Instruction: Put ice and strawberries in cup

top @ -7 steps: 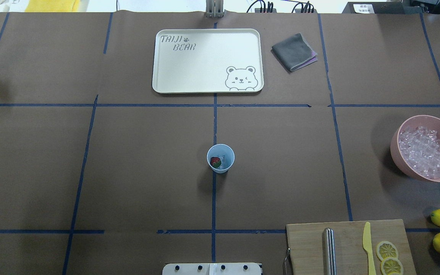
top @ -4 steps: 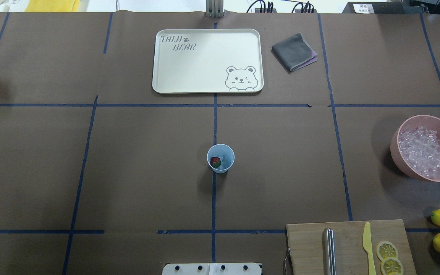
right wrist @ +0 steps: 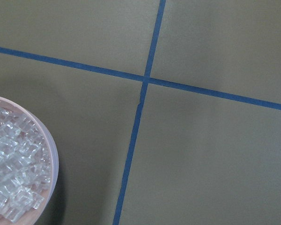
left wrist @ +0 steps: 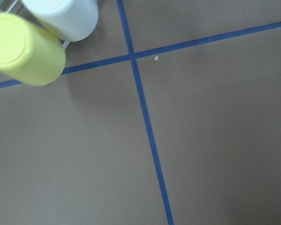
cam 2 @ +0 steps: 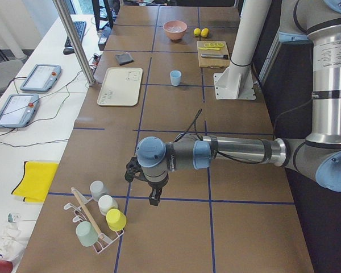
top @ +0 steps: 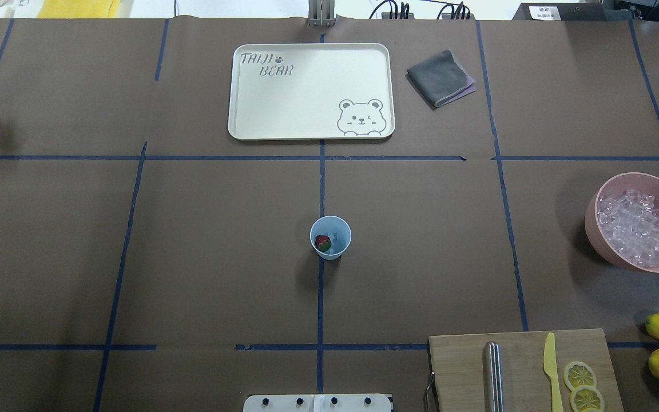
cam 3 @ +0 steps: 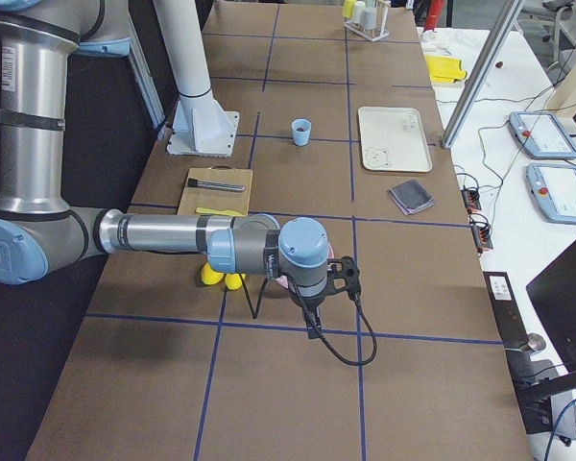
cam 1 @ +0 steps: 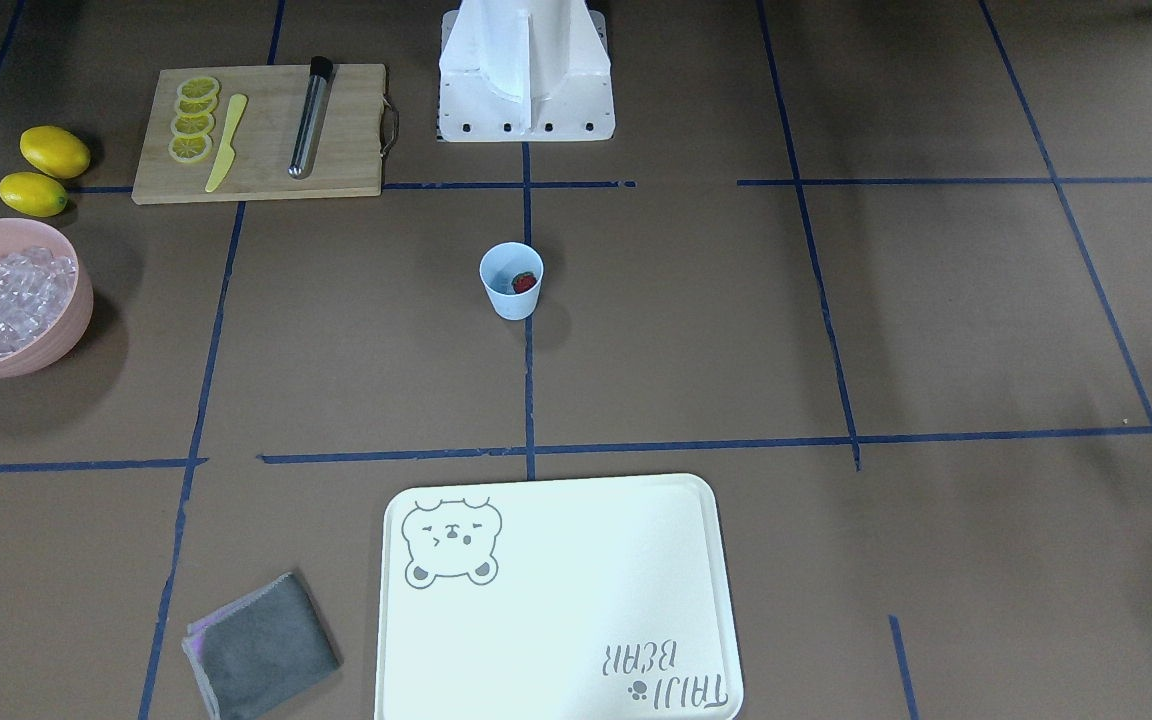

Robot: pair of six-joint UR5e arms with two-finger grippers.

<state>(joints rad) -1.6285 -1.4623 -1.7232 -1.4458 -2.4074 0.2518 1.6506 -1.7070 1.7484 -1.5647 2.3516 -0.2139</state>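
Cup looks loaded; maybe top up ice.
Strawberry (top: pixel 322 242) sits in the cup (top: pixel 330 237) at table (top: pixel 192 257) centre; ice (top: pixel 635 229) fills the pink bowl (top: pixel 595 237) at its 3 o'clock. Left gripper (cam 2: pixel 153 198), right gripper (cam 3: pixel 313 325): I cannot tell how open. I'd descend vertically and pinch one cube.

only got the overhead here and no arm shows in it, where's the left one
observer: the left gripper hangs over the table at its far left end, beside a wire cup rack.
operator: and the right one
observer: the right gripper hangs near the table's right end; its wrist camera catches the pink bowl with ice at the frame's lower left.
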